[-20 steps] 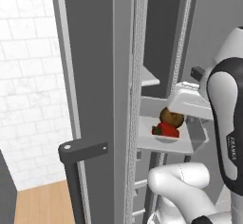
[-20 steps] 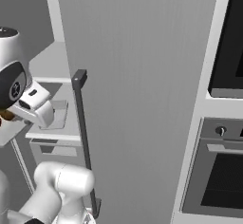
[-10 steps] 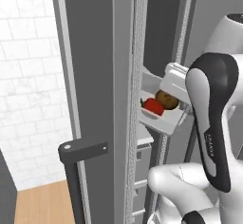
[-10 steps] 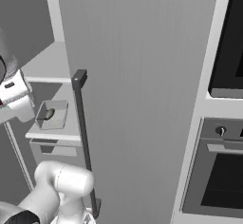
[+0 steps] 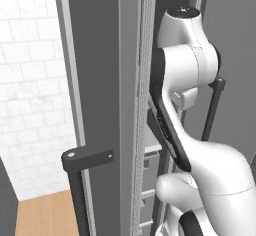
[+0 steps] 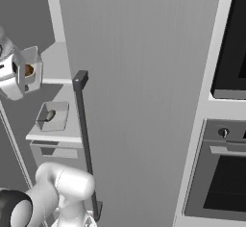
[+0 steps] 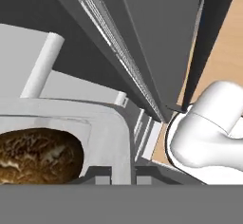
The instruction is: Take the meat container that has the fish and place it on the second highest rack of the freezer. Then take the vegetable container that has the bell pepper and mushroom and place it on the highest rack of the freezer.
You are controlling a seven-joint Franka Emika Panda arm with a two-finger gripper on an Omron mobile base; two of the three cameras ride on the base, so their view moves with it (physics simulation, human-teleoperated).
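Observation:
My gripper [image 6: 19, 73] is shut on the rim of the white vegetable container [image 6: 30, 69], held high and tipped on its side beside the freezer's [image 6: 144, 77] upper shelf [image 6: 57, 65]. In the hand view the gripper [image 7: 123, 174] clamps the container's wall [image 7: 111, 137], and the brown mushroom [image 7: 40, 154] lies inside. The bell pepper is hidden. One shelf lower, the meat container [image 6: 60, 120] rests flat with the dark fish [image 6: 49, 116] in it. From the left base view my arm [image 5: 185, 70] hides the hand behind the freezer's ribbed door edge [image 5: 145, 80].
The open freezer door carries a long black bar handle [image 6: 84, 139], close to my arm's lower links [image 6: 62, 187]. A second black handle [image 5: 80, 170] juts out at the left. A black-fronted oven [image 6: 226, 178] stands to the right, and drawers [image 6: 53, 154] sit under the fish shelf.
The arm has swung up and lifted the vegetable container from the lower shelf level to near the upper shelf, tipping it. In the left base view the arm now hides the container.

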